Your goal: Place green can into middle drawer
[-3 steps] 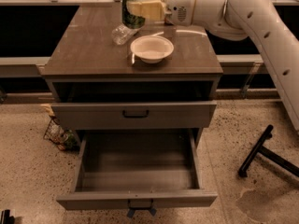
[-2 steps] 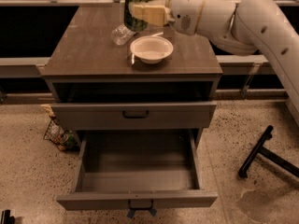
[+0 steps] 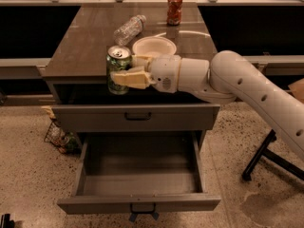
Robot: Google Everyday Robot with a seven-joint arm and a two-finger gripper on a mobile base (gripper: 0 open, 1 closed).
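My gripper [image 3: 124, 71] is shut on the green can [image 3: 118, 65], a dark-green can with a silver top. It holds the can upright in the air at the front edge of the cabinet top, above the upper drawer. The middle drawer [image 3: 138, 204] is pulled wide open below. Its deep grey box is empty and its front panel has a small dark handle with a bluish tag under it. The white arm [image 3: 247, 87] reaches in from the right.
On the cabinet top [image 3: 80, 46] stand a white bowl [image 3: 154, 46], a clear plastic bottle [image 3: 129, 29] lying on its side and a red-orange can [image 3: 174, 8] at the back. The upper drawer front [image 3: 137, 116] has a black handle. A wire basket [image 3: 59, 137] sits on the floor at left, a black stand leg [image 3: 266, 156] at right.
The gripper has carried the green can from the back of the cabinet top forward and down to its front edge. The arm has moved out of the way too, so the red-orange can now shows.
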